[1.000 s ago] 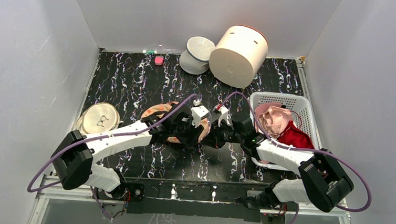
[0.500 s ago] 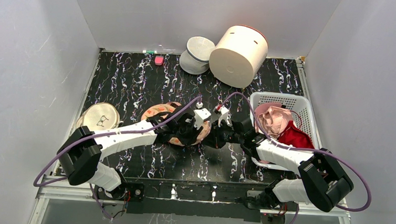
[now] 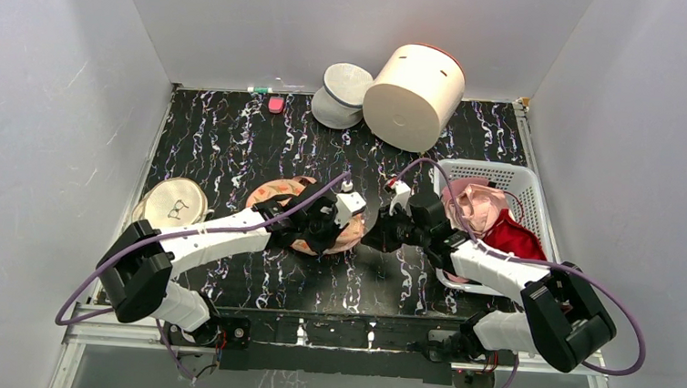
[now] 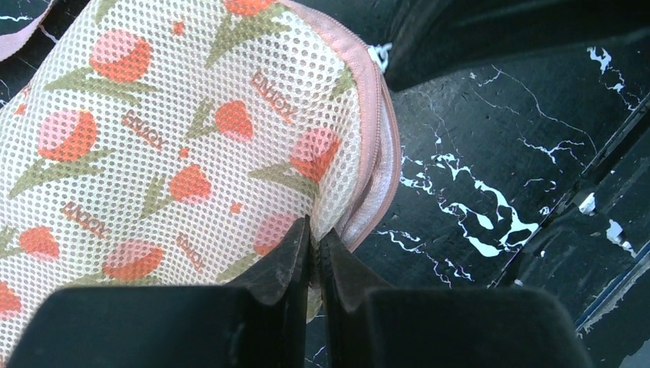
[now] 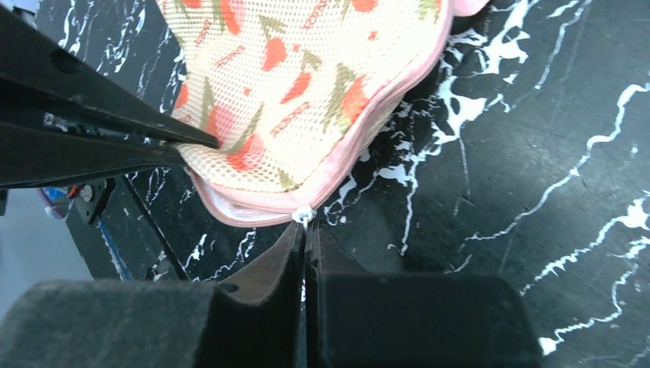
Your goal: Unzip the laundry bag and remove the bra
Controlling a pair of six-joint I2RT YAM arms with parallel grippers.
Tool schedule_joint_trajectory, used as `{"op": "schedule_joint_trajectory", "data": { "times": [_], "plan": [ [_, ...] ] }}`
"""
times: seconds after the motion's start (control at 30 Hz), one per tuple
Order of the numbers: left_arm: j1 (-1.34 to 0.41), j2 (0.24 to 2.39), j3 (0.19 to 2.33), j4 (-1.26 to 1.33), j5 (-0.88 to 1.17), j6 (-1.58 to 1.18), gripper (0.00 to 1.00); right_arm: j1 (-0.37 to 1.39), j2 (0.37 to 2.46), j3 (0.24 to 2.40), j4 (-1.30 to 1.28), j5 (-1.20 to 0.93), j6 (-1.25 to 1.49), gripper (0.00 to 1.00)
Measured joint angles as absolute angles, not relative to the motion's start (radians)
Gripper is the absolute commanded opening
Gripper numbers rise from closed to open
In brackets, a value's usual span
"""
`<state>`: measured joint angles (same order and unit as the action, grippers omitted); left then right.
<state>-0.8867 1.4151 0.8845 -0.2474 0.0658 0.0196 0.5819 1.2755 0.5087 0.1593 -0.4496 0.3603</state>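
Left wrist view: left gripper [image 4: 314, 236] pinches perforated tulip-print mesh of the laundry bag [image 4: 176, 130]; right gripper [image 5: 305, 230] clamps its small white zip pull [image 5: 303, 215].

The left arm [image 3: 218, 238] and right arm [image 3: 495, 264] share one build: white, boxy link shells joined by rounded black joint housings, with the bulkiest black block farthest from the hand. A purple cable [image 3: 426, 161] trails back from each wrist along the shells. Just behind each hand sits a small white block [image 3: 350, 205], probably a camera housing. The left gripper [image 4: 313, 238] has two matt black fingers, broad at the wrist end and thinning to blunt tips. The right gripper [image 5: 305, 230] looks the same, with flat inner faces.
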Motion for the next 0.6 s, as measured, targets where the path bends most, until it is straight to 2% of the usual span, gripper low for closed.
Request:
{"op": "schedule_joint_trajectory", "data": {
  "times": [0.13, 0.37, 0.5, 0.6],
  "plan": [
    [-0.887, 1.415, 0.884, -0.254, 0.072, 0.023, 0.09, 0.558, 1.283, 0.517, 0.121, -0.447, 0.344, 0.0],
    [-0.887, 1.412, 0.885, -0.286, 0.085, 0.0, 0.47, 0.554, 1.295, 0.522, 0.112, -0.501, 0.332, 0.0],
    [-0.886, 1.412, 0.894, -0.294, 0.112, -0.053, 0.57, 0.562, 1.295, 0.513, 0.15, -0.53, 0.352, 0.0],
    [-0.888, 1.412, 0.908, -0.266, 0.141, -0.101, 0.61, 0.57, 1.295, 0.508, 0.165, -0.549, 0.371, 0.0]
  ]
}}
